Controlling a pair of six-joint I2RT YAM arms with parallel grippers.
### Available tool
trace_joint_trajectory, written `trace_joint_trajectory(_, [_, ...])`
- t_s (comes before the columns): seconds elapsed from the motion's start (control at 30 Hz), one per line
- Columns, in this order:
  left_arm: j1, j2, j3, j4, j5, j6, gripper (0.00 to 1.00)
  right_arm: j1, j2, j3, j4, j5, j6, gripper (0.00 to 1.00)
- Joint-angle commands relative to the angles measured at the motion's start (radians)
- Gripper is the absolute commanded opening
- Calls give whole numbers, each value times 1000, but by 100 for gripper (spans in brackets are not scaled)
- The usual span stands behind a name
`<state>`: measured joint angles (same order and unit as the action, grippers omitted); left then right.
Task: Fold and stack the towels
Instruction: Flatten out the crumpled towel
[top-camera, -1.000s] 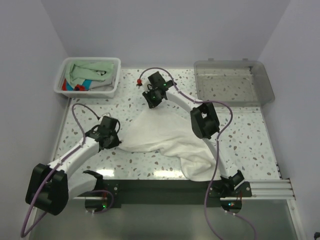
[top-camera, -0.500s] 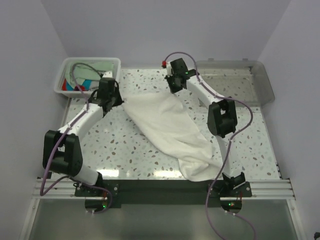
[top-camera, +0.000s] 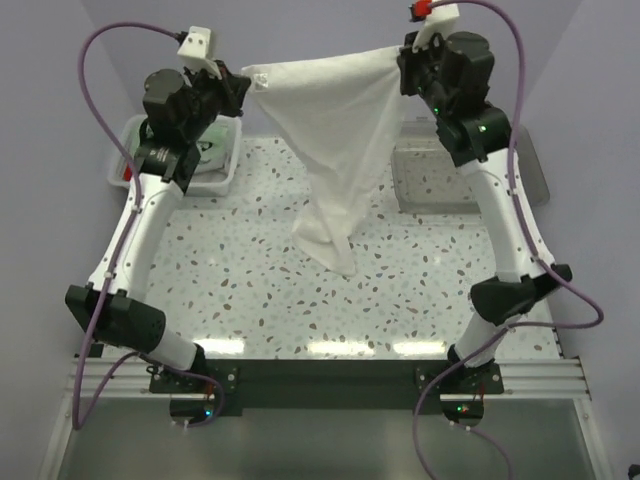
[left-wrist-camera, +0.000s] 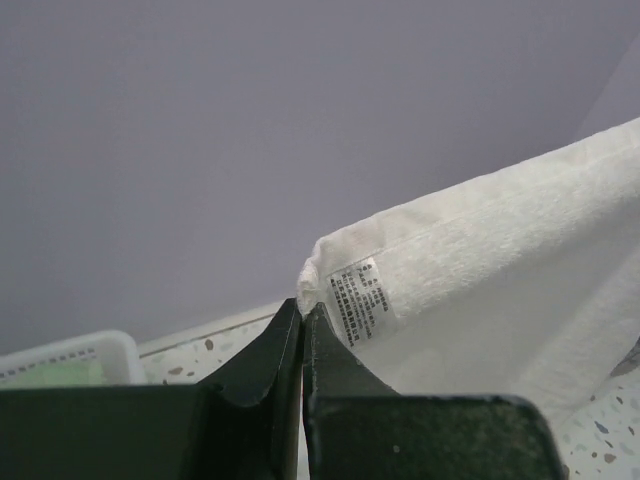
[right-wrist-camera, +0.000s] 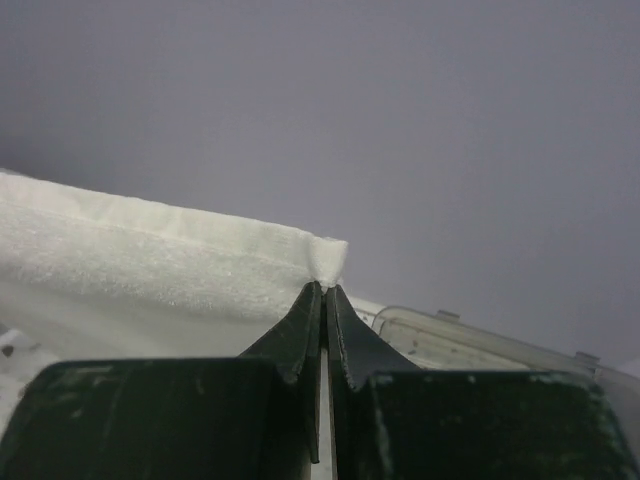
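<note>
A white towel (top-camera: 335, 140) hangs high above the table, stretched between both arms, and its lower end trails down to the tabletop (top-camera: 335, 255). My left gripper (top-camera: 240, 85) is shut on the towel's left top corner, where a care label (left-wrist-camera: 360, 300) shows beside the fingertips (left-wrist-camera: 302, 312). My right gripper (top-camera: 405, 62) is shut on the right top corner (right-wrist-camera: 328, 258), pinched at the very tip of the jaws (right-wrist-camera: 323, 292). A pale mint green towel (top-camera: 210, 152) lies in the basket, mostly hidden by the left arm.
The white slatted basket (top-camera: 215, 180) stands at the back left, behind my left arm. The clear grey tray (top-camera: 425, 170) sits at the back right, partly behind the right arm. Speckled tabletop (top-camera: 250, 290) lies below the hanging towel.
Both arms have risen from table level to high up and spread apart, lifting the white towel off the table until it hangs between them. The right gripper closed on its corner.
</note>
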<state>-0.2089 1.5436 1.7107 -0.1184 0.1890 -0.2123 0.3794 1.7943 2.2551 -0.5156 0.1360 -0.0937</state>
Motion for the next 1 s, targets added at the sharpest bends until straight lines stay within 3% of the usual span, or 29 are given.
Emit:
trace_joint_trajectory(0.0, [6, -123, 58, 43, 108, 74, 0, 3, -153, -18, 58, -53, -55, 0])
trace_joint_trajectory(0.23, [8, -356, 125, -59, 155, 119, 0, 3, -472, -157, 45, -229, -77, 0])
trace_joint_trajectory(0.4, [8, -396, 272, -180, 184, 133, 0, 3, -546, -111, -17, -291, -81, 0])
trace_joint_trajectory(0.67, [8, -317, 464, -257, 199, 84, 0, 4, -526, -3, 0, -268, -63, 0])
trace_joint_trajectory(0.8, [8, -278, 403, -239, 123, 93, 0, 3, -491, -41, 69, -231, -60, 0])
trace_joint_trajectory(0.97, [9, -140, 281, -192, -11, 109, 0, 4, -337, -89, 112, -181, -44, 0])
